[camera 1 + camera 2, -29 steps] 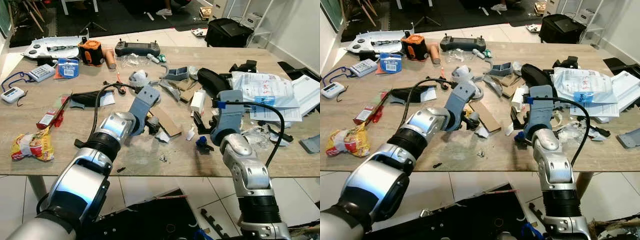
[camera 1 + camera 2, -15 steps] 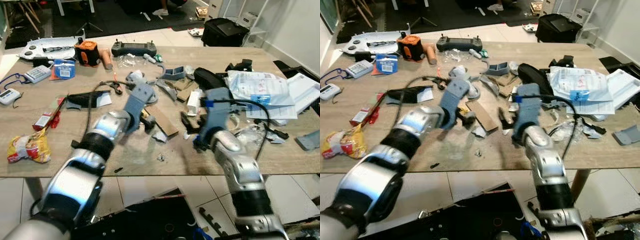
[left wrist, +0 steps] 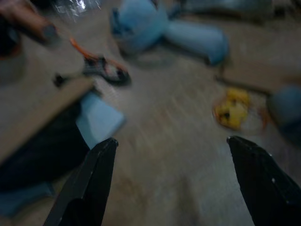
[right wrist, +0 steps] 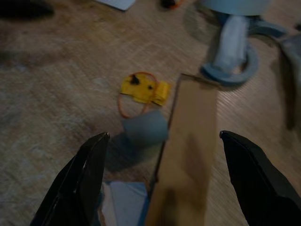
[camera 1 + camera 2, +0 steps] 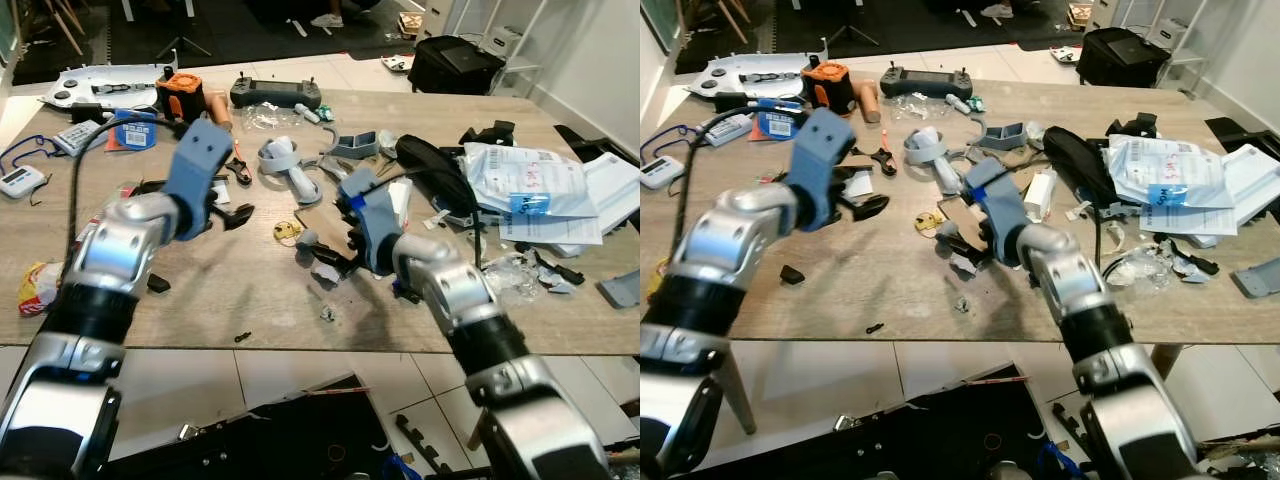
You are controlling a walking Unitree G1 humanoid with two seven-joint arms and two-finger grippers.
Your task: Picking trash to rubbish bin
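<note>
**Right wrist view: spread fingers hover over scraps**

Right gripper [image 4: 160,179] is released, empty, aimed at a small grey cylinder [image 4: 145,128] and brown cardboard strip [image 4: 188,155] near the wooden table's [image 5: 260,300] middle, probably lining up a pick. Left gripper [image 3: 171,181], equally unclenched, hovers leftward above bare wood.

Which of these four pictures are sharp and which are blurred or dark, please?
Left eye and right eye views: bright and mostly sharp, with the wooden table well lit. Left wrist view: dim and smeared by motion; the yellow scrap is soft, the left tool open. Right wrist view: dim, slightly soft; cardboard strip readable, right tool open.
</note>
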